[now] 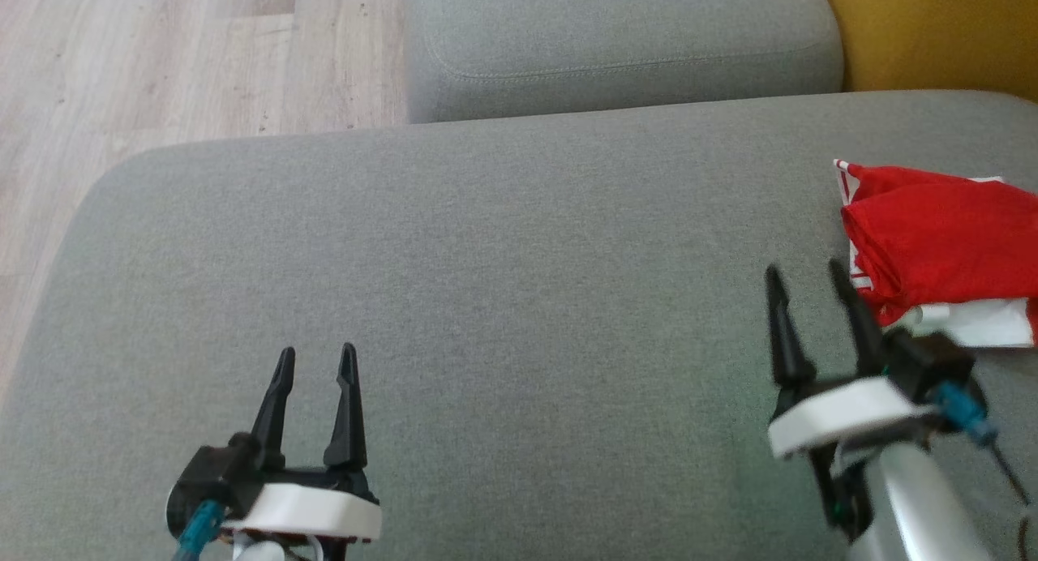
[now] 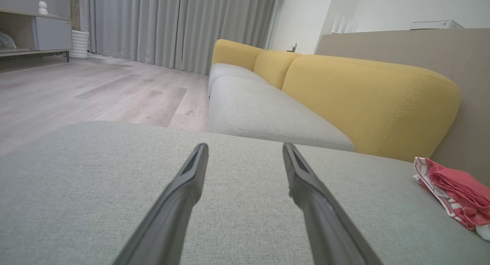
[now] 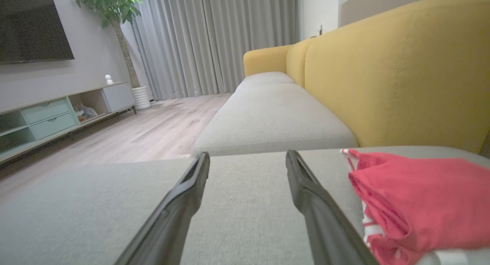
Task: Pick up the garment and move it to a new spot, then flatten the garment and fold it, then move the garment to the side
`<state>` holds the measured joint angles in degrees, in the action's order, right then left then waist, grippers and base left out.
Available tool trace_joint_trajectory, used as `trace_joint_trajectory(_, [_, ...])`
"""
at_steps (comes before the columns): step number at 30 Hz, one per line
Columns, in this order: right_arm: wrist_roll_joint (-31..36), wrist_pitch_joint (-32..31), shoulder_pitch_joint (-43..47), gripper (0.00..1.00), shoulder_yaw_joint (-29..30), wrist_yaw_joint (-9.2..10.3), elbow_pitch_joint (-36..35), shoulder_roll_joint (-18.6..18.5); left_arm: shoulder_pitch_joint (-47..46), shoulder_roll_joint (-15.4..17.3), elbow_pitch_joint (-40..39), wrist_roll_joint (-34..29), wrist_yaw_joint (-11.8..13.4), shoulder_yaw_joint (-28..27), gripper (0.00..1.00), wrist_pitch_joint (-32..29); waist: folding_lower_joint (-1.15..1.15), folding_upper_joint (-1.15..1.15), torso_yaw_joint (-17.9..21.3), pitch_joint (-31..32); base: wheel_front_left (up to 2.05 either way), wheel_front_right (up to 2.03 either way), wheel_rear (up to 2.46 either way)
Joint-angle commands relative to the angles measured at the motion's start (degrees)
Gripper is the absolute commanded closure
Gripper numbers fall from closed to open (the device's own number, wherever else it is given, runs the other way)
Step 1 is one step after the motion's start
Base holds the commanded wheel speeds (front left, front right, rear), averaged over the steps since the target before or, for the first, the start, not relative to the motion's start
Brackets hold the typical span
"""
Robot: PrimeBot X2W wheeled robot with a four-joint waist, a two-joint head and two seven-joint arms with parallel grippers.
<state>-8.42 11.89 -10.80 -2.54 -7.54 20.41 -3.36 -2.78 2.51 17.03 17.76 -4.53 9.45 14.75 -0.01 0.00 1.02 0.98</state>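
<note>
The garment [image 1: 932,245] is a red piece with red-and-white striped trim, folded into a compact bundle at the right edge of the grey sofa seat [image 1: 503,285]. It lies at the far right in the left wrist view [image 2: 455,192] and close on the right in the right wrist view [image 3: 417,196]. My right gripper [image 1: 807,273] stands open just left of the bundle, its fingers apart and empty. My left gripper [image 1: 316,354] hovers open over the lower left of the seat, holding nothing.
A second grey seat cushion [image 1: 616,42] lies beyond the seat. A yellow backrest [image 2: 367,100] runs along the right side. Wooden floor [image 1: 162,58] lies past the seat's left and far edges. A low TV cabinet [image 3: 57,112] and a potted plant [image 3: 111,8] stand across the room.
</note>
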Motion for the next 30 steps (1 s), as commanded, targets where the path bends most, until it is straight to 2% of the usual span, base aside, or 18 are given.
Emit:
trace_joint_trajectory(1, [-0.02, 1.36, -0.51, 0.0, -2.35, 0.05, -2.22, 0.45, -1.36, 0.37, -2.35, 0.51, 0.29, -1.66, 0.0, 0.25, 0.01, 0.0, -0.14, 0.22, 0.0, 0.0, 0.0])
trace_joint_trajectory(9, [-1.89, 3.02, 4.69, 0.0, -3.53, 0.05, -0.54, 0.47, 0.18, 0.37, -3.32, 0.91, 1.22, -1.81, 0.0, 0.25, 0.01, 0.0, -0.63, 0.46, 0.0, 0.0, 0.0])
trace_joint_trajectory(19, [-1.69, 3.09, 4.41, 0.0, -2.86, 0.05, -2.6, 0.47, 0.18, 0.37, -4.21, 2.3, 2.49, -2.13, 0.0, 0.25, 0.01, 0.0, -0.77, 0.12, 0.0, 0.0, 0.0])
trace_joint_trajectory(30, [-1.95, 3.1, 4.33, 0.0, -3.34, 0.05, -3.47, 0.48, -0.1, 0.37, -4.07, 3.98, 2.4, -2.94, 0.0, 0.25, 0.01, 0.0, -0.65, 0.0, 0.0, 0.0, 0.0])
